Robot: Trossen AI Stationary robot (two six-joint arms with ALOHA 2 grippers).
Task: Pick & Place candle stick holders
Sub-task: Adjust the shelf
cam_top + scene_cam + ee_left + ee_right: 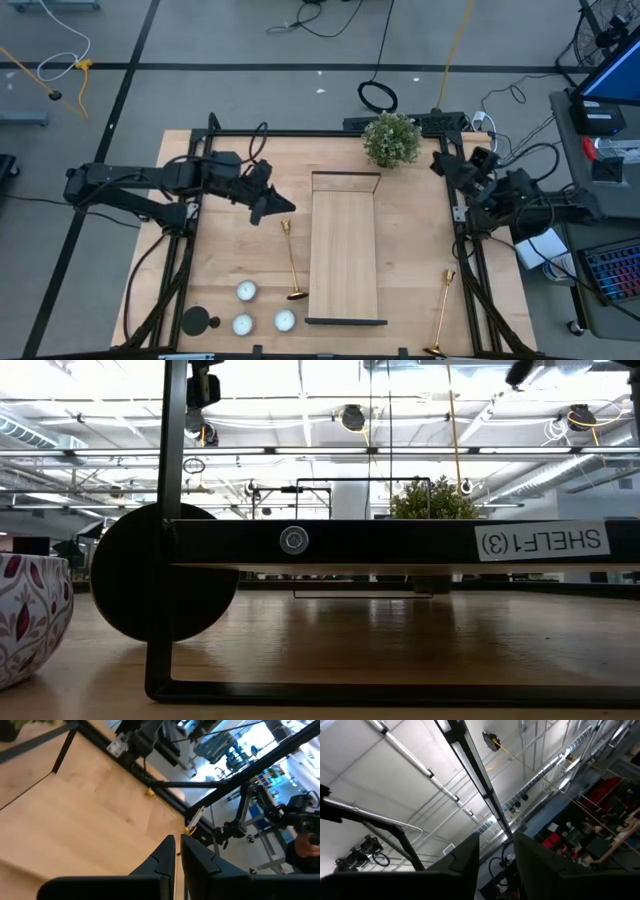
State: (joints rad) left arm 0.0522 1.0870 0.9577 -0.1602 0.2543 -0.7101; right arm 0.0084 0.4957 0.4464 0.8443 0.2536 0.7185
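Note:
One gold candle stick holder (290,262) lies flat on the table, just left of the wooden stand, its round base (297,295) toward the near edge. A second gold one (443,312) lies near the right front corner and also shows in the left wrist view (150,793). The short black one (200,322) stands at the left front; the first gold one's round base shows in the low view. My left gripper (278,206) (177,851) is shut, holds nothing, and hovers beyond the first holder's cup end. My right gripper (496,851) is open, points up at the ceiling, and is held back at the table's right edge.
A long wooden black-framed stand (345,250) lies in the table's middle. Three small white candles (246,291) sit at the left front. A potted plant (390,138) stands at the far edge. A patterned bowl (25,615) shows at the low view's left.

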